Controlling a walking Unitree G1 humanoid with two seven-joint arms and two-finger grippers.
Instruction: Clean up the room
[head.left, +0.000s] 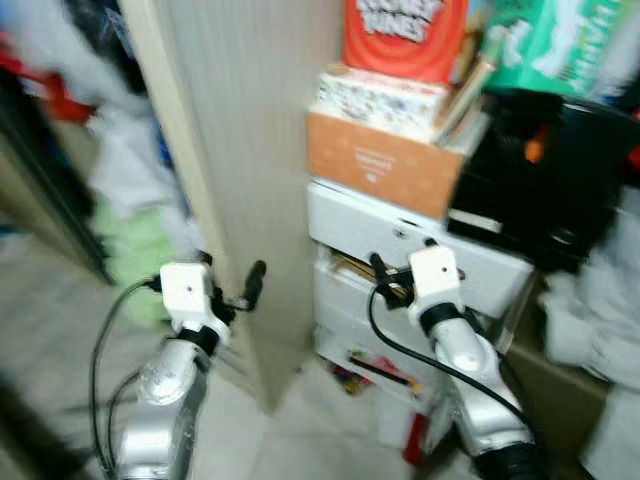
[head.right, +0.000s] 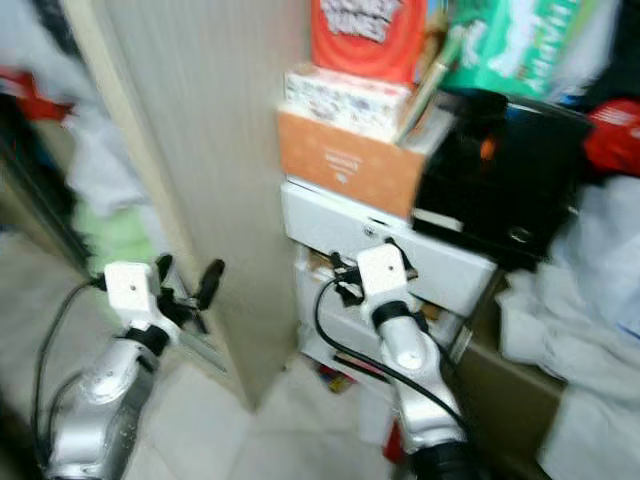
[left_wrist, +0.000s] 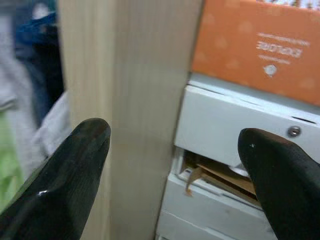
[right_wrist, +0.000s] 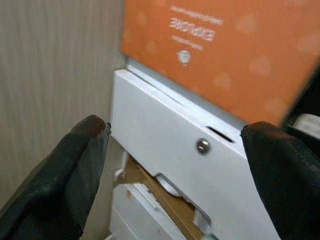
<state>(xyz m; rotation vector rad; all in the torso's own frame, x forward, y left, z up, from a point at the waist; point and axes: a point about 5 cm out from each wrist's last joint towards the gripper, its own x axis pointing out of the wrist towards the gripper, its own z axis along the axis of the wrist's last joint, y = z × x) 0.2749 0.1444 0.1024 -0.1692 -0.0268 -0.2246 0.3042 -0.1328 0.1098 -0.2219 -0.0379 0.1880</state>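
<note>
I face a white drawer unit (head.left: 400, 240) next to a tall pale wood panel (head.left: 250, 130). An orange cardboard box (head.left: 380, 160) sits on top of the unit, with a patterned box and a red box (head.left: 405, 35) stacked above it. One drawer is slightly ajar, and brown cardboard (right_wrist: 150, 185) pokes out of the gap. My left gripper (head.left: 235, 290) is open and empty, close to the panel's edge. My right gripper (head.left: 385, 275) is open too, held just in front of the top drawer with nothing between its fingers.
A black appliance (head.left: 545, 180) and a green package (head.left: 555, 40) stand right of the orange box. White cloth (head.left: 600, 310) is heaped at the far right. Green and white clothes (head.left: 135, 250) lie left of the panel. Small coloured items (head.left: 360, 375) lie on the floor under the drawers.
</note>
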